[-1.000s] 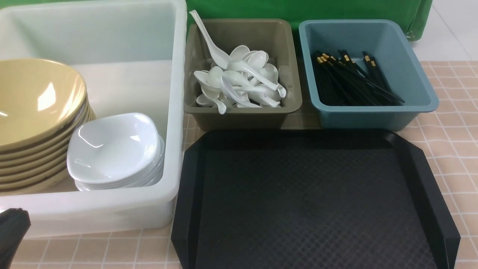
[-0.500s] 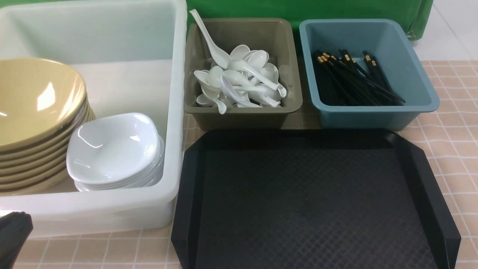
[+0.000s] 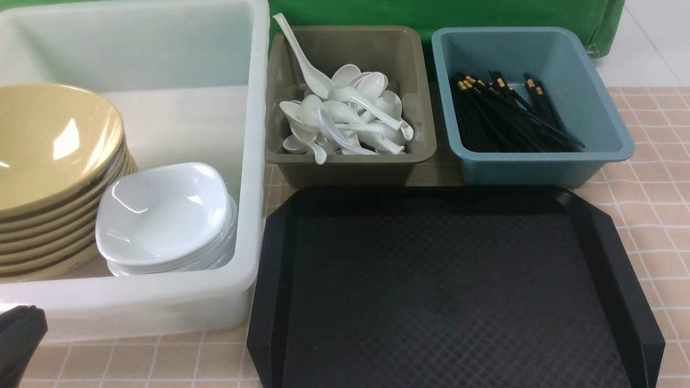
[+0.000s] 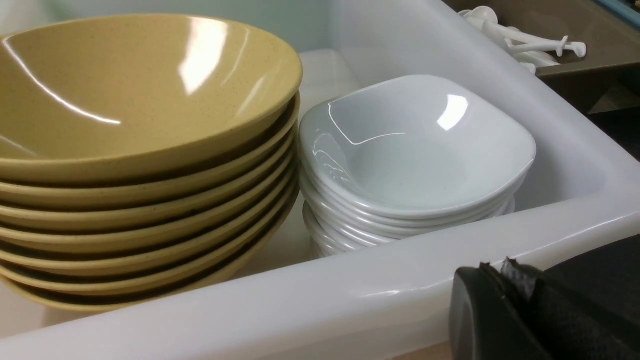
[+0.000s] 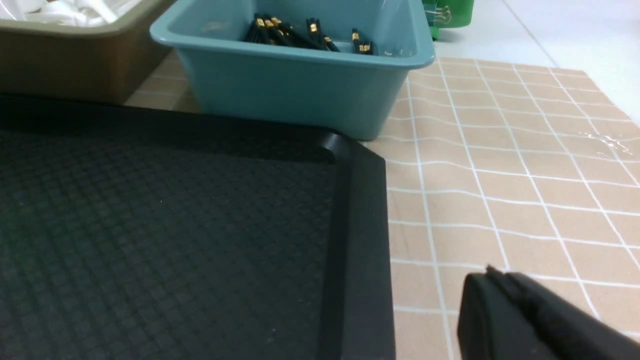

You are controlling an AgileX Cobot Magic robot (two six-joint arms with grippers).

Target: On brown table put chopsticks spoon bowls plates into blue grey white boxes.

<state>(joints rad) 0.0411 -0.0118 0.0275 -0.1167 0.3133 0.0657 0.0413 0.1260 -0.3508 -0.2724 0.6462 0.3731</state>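
Several tan bowls [image 3: 48, 161] [image 4: 135, 125] are stacked in the big white box [image 3: 161, 307] [image 4: 350, 295], beside a stack of white plates [image 3: 164, 218] [image 4: 415, 160]. A heap of white spoons [image 3: 345, 116] fills the grey box [image 3: 345, 164]. Black chopsticks [image 3: 506, 116] [image 5: 305, 35] lie in the blue box [image 3: 539, 161] [image 5: 300, 90]. My left gripper [image 3: 19, 328] [image 4: 495, 275] sits shut and empty by the white box's near wall, well above the brown table [image 3: 647, 188]. My right gripper [image 5: 492, 280] is shut and empty above the table, right of the tray.
A black textured tray [image 3: 447, 291] [image 5: 150, 225] lies in front of the grey and blue boxes with nothing on it. A green cloth [image 3: 442, 13] hangs behind the boxes. Bare table runs along the tray's right side [image 5: 500, 190].
The left gripper's tip has stayed still at the lower left corner. Everything else is as before.
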